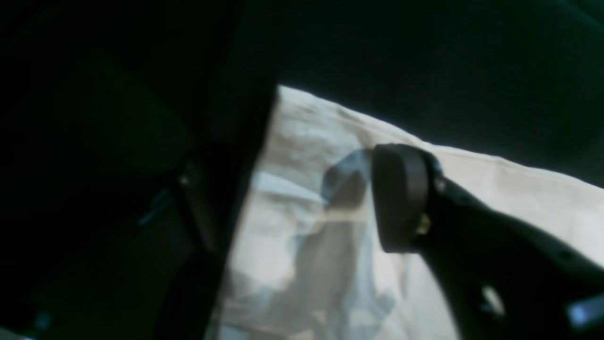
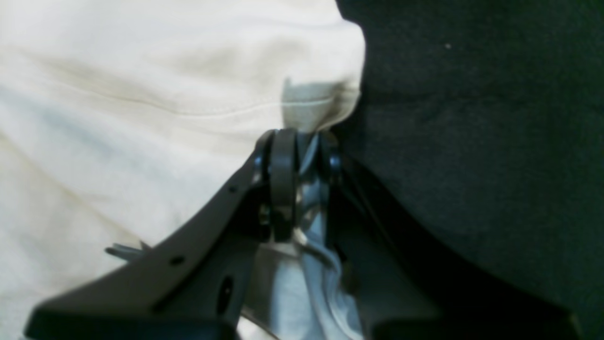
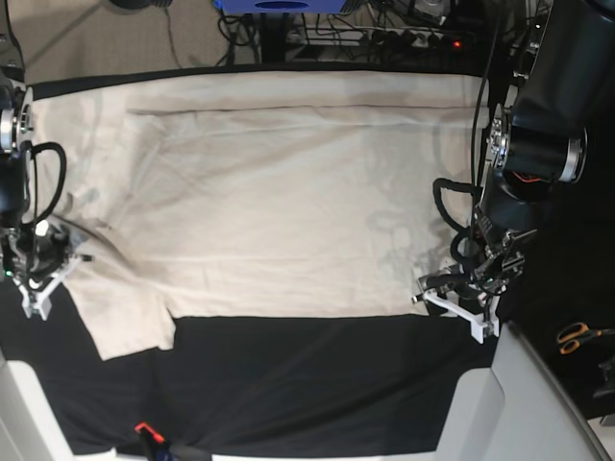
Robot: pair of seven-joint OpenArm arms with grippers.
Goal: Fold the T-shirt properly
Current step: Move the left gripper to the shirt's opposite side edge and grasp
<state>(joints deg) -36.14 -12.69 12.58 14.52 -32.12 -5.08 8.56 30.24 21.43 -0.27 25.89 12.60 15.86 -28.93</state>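
Observation:
The cream T-shirt (image 3: 288, 192) lies spread out flat across the black table cover (image 3: 317, 384), with a sleeve at the lower left. At the shirt's lower right corner sits my left gripper (image 3: 459, 300). In the left wrist view its fingers (image 1: 401, 198) stand apart, open, with the flat corner of the T-shirt (image 1: 306, 141) between them. My right gripper (image 3: 36, 279) is at the left sleeve edge. The right wrist view shows it (image 2: 304, 146) shut on a pinch of the T-shirt (image 2: 141, 94) hem.
Orange-handled scissors (image 3: 577, 336) lie on the cover at the far right. A small red-tipped object (image 3: 144, 429) sits at the front edge. Grey panels (image 3: 519, 403) stand at the front corners. Cables and a blue stand (image 3: 279, 8) lie beyond the table's back edge.

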